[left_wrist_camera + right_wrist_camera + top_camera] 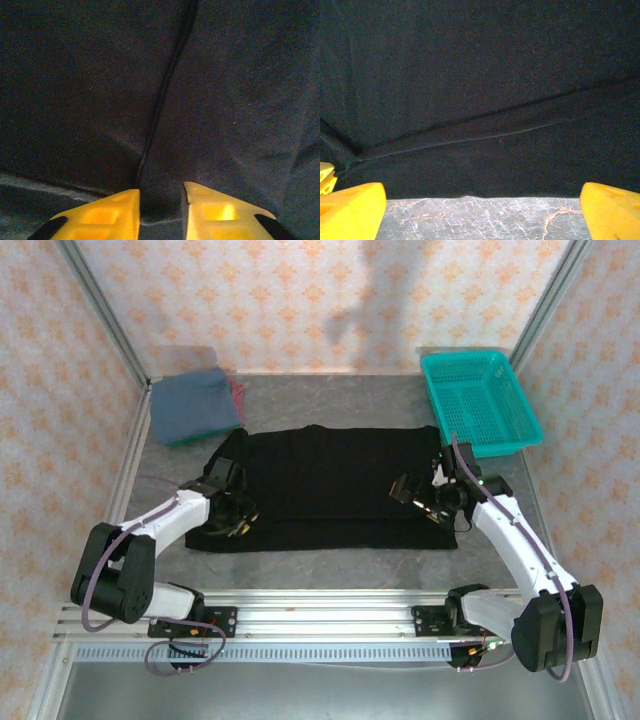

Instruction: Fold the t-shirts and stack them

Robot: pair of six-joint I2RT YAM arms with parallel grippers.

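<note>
— Where does the black t-shirt (pixel 340 485) lie?

— It lies spread flat across the middle of the grey marbled bench (pixel 330 400), wide from side to side. Its near hem runs straight, and a sleeve pokes out at its far left corner.

— And the left fingers (pixel 240 522)?

— They are down on that shirt's near left corner. In the left wrist view the two yellow fingers (pixel 105 215) stand close together, closing on a ridge of black cloth between their tips. A dark crease runs away from the tips across the shirt.

— What about the right fingers (pixel 415 492)?

— They sit at the black shirt's right edge, toward its near corner. In the right wrist view the yellow fingers (pixel 350 210) are spread wide, one tip at each side. Beneath them lies the shirt's edge, with a folded seam crossing it at a slant and a strip of bare bench just off the cloth.

— Where are the other shirts?

— They are in a small pile beyond the black shirt's far left corner. A folded slate-blue shirt (pixel 193 405) lies on top, a pinkish-red one (pixel 238 395) shows at its right side, and a green edge (pixel 185 442) peeks out below. The pile is close to the black shirt's sleeve, though whether they touch cannot be told.

— And the teal mesh basket (pixel 465 358)?

— It stands beyond the black shirt's far right corner, near it.
</note>
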